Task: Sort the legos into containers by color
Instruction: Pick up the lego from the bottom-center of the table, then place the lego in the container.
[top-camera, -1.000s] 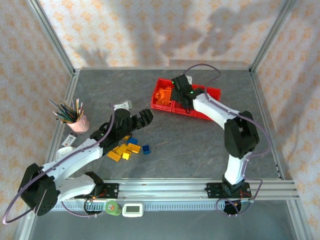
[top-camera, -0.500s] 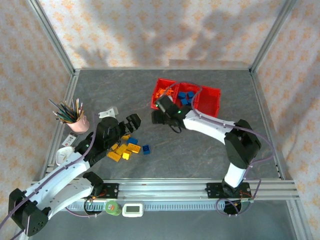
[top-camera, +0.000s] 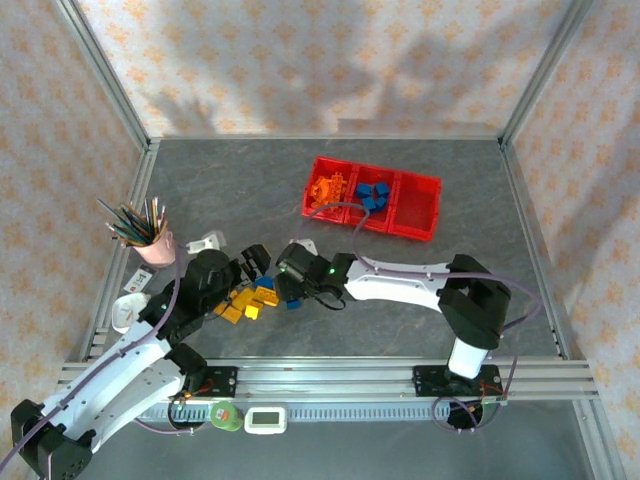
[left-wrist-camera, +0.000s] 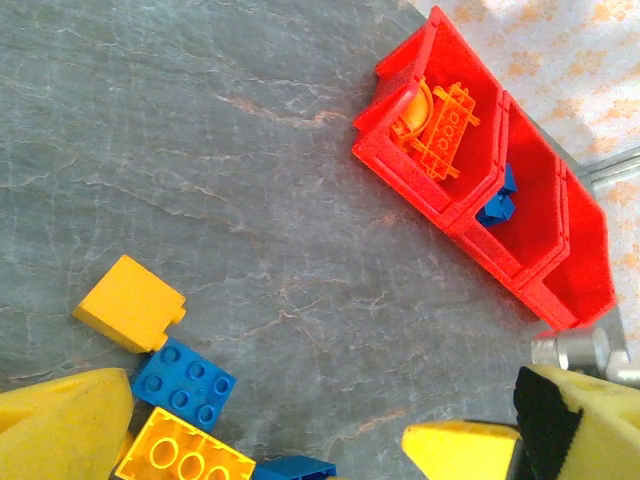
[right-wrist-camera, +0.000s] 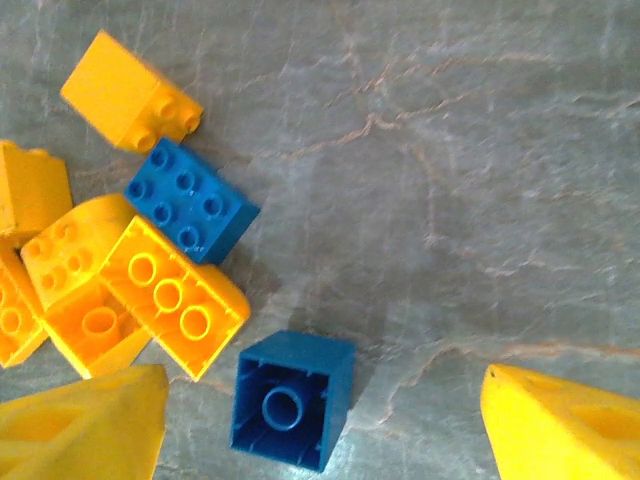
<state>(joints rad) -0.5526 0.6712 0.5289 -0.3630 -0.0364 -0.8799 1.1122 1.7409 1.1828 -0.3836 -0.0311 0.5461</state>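
Observation:
The red containers (top-camera: 420, 213) stand at the back, with orange legos (top-camera: 328, 189) in the left bin and blue legos (top-camera: 374, 195) in the middle one. A pile of yellow and blue legos (top-camera: 250, 298) lies near the front left. My right gripper (top-camera: 292, 285) hovers open over the pile's right edge. In the right wrist view an upside-down blue brick (right-wrist-camera: 293, 398) lies between the fingers of the right gripper (right-wrist-camera: 320, 430), touching neither. My left gripper (top-camera: 250, 265) is open above the pile's back edge. In the left wrist view the left gripper (left-wrist-camera: 265, 440) grips nothing, with a blue brick (left-wrist-camera: 185, 380) and a yellow brick (left-wrist-camera: 130, 303) nearby.
A pink cup of pencils (top-camera: 150, 240) stands at the left, with a small white object (top-camera: 205, 242) beside it. A white round item (top-camera: 128, 312) lies by the left frame. The two grippers are close together over the pile. Open table lies between pile and containers.
My right arm swung from the red containers down to the pile, and its fingers spread wider. My left arm drew back toward the near left.

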